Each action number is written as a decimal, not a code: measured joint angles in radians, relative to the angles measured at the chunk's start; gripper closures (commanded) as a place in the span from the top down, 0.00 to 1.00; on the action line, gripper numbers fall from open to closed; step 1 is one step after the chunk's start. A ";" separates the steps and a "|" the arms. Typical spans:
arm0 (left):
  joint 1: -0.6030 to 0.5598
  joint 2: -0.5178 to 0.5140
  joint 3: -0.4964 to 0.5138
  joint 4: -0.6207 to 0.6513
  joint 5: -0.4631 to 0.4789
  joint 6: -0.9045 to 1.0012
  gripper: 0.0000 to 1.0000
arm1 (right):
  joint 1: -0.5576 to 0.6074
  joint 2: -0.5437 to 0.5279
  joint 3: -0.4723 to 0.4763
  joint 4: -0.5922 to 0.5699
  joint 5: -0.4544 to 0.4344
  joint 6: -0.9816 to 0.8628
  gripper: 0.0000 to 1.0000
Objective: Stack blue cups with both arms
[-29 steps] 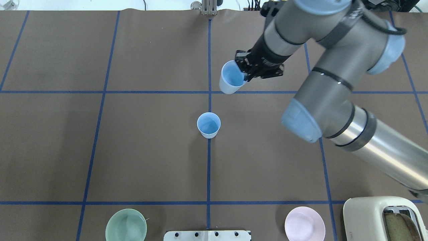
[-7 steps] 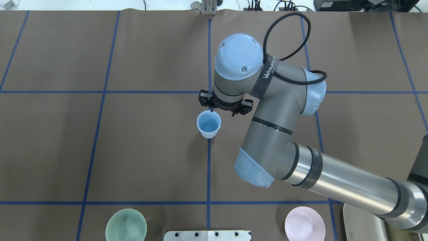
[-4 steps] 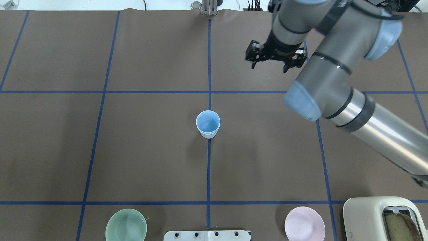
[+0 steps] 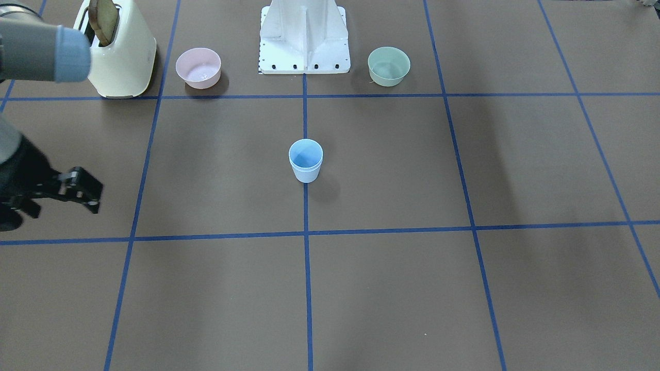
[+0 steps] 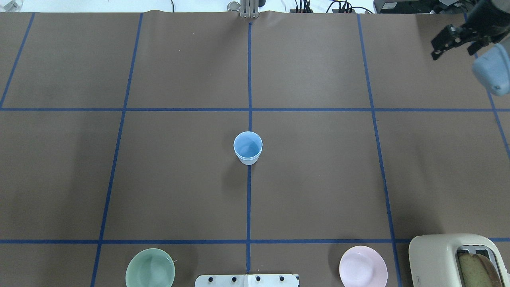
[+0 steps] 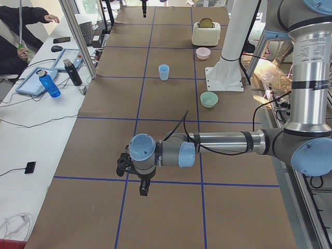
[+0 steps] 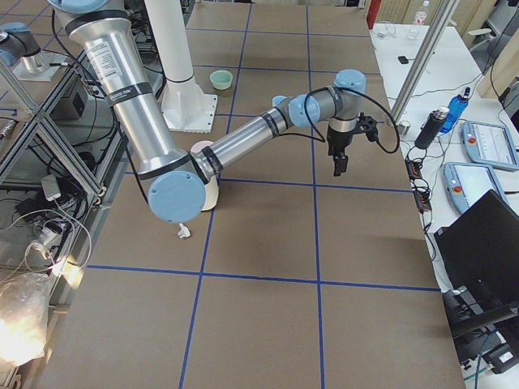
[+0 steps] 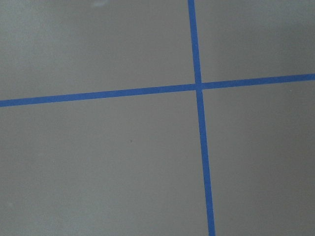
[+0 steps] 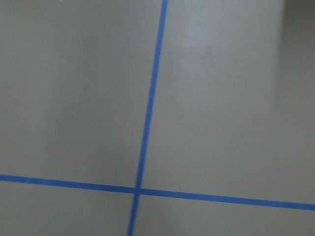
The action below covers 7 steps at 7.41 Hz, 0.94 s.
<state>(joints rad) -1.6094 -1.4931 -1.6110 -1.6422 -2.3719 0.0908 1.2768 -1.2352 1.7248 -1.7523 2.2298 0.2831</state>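
The two pale blue cups [image 5: 248, 148] stand nested, one inside the other, upright on the middle blue tape line; they also show in the front view [image 4: 306, 161] and the left side view [image 6: 164, 72]. My right gripper [image 5: 454, 50] is open and empty, raised over the table's far right corner, well away from the cups; one of its fingers [image 4: 85, 195] shows at the front view's left edge. My left gripper [image 6: 142, 189] shows only in the left side view, low over the table's left end; it is open.
A cream toaster [image 5: 450, 259] with bread stands at the near right, next to a pink bowl [image 5: 363, 266]. A green bowl [image 5: 150, 268] sits near left. The white base mount [image 4: 304, 36] is between the bowls. A person and tablets [image 6: 39, 80] are beyond the far edge.
The right gripper held one cup tilted, set it into the standing cup, opened, then pulled away up to the far right corner. The stack stays put.
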 measured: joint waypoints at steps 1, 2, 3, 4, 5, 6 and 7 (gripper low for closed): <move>-0.001 0.022 -0.033 -0.002 0.004 0.001 0.98 | 0.055 -0.093 0.000 0.006 0.006 -0.106 1.00; -0.001 0.051 -0.071 -0.003 0.005 0.001 0.98 | 0.110 -0.173 0.002 0.010 0.008 -0.198 1.00; -0.001 0.075 -0.101 -0.003 0.005 0.001 0.98 | 0.160 -0.244 0.003 0.014 0.007 -0.266 1.00; 0.000 0.089 -0.116 -0.004 0.006 0.001 0.98 | 0.191 -0.298 0.004 0.015 0.005 -0.294 1.00; 0.000 0.095 -0.122 -0.004 0.007 0.001 0.98 | 0.206 -0.333 0.003 0.015 0.004 -0.300 1.00; 0.000 0.098 -0.124 -0.004 0.008 0.001 0.98 | 0.211 -0.354 0.000 0.015 0.005 -0.300 1.00; 0.000 0.098 -0.124 -0.004 0.009 0.001 0.98 | 0.213 -0.364 -0.001 0.015 0.006 -0.300 1.00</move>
<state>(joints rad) -1.6092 -1.3949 -1.7347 -1.6459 -2.3631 0.0920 1.4901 -1.5996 1.7240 -1.7369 2.2358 -0.0170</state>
